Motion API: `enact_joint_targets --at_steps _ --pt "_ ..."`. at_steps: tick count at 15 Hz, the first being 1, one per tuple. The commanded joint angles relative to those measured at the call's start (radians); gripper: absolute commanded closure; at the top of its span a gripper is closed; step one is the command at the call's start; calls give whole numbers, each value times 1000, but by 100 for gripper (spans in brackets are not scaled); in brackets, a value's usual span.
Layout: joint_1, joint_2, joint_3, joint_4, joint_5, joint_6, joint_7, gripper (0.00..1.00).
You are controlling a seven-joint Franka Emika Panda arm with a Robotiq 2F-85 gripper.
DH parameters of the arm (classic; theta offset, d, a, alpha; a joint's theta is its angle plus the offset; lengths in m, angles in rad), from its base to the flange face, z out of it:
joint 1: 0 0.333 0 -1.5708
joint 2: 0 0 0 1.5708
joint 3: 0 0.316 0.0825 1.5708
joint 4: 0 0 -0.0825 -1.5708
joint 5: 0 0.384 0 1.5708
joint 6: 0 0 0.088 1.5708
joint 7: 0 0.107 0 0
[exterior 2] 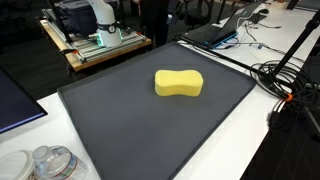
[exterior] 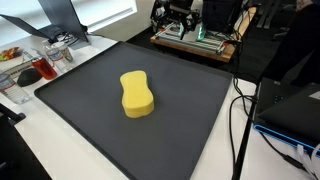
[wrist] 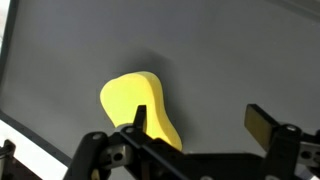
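Dark mat, sponge; tool in wrist view and first exterior view.

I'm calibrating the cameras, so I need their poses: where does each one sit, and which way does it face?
Exterior view: raised off one corner of the dark mat, looking down across it at the yellow sponge; the dark gripper shows at the top edge.
Exterior view: raised off a mat edge, looking down at the sponge side-on; the arm's white lower part shows at the upper left.
Wrist view: above the mat, facing down at the sponge; the open gripper frames the bottom edge.
Shared: all three show the sponge on the mat.
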Motion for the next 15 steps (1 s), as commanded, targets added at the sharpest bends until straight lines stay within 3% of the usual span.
enact_joint_targets --at_steps 1,8,13,15 --pt "47 106 10 158 -10 -123 -14 0" --pt "99 273 0 429 34 -267 10 0" --pt "99 408 -27 644 147 -355 94 0" --pt "103 444 -46 706 185 -333 163 0"
